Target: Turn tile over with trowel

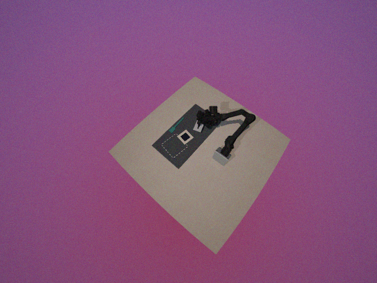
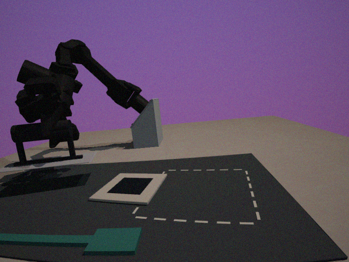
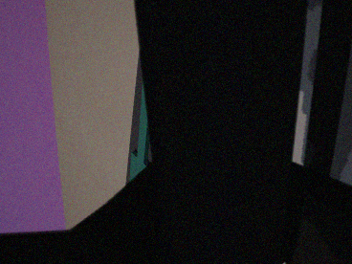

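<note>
My gripper (image 1: 203, 121) (image 2: 54, 135) is shut on the handle of the small trowel, which has a light grey blade (image 1: 195, 128) (image 2: 87, 159) and a black bar handle on two posts. The blade hangs slightly tilted above the mat, with a shadow beneath. The tile (image 1: 190, 140) (image 2: 102, 195) lies flat, its dark marked square facing up. It overlaps the left side of the dashed outline (image 2: 201, 221), mostly outside it. The wrist view is mostly black, so the fingertips are hidden there.
A green flat-bladed tool (image 1: 172, 129) (image 2: 114, 241) (image 3: 139, 165) lies on the dark mat (image 1: 179, 163) (image 2: 281, 222), beside the tile. The arm's grey base block (image 1: 221, 157) (image 2: 146, 132) stands on the tan table (image 1: 213, 207) (image 2: 225, 138), off the mat.
</note>
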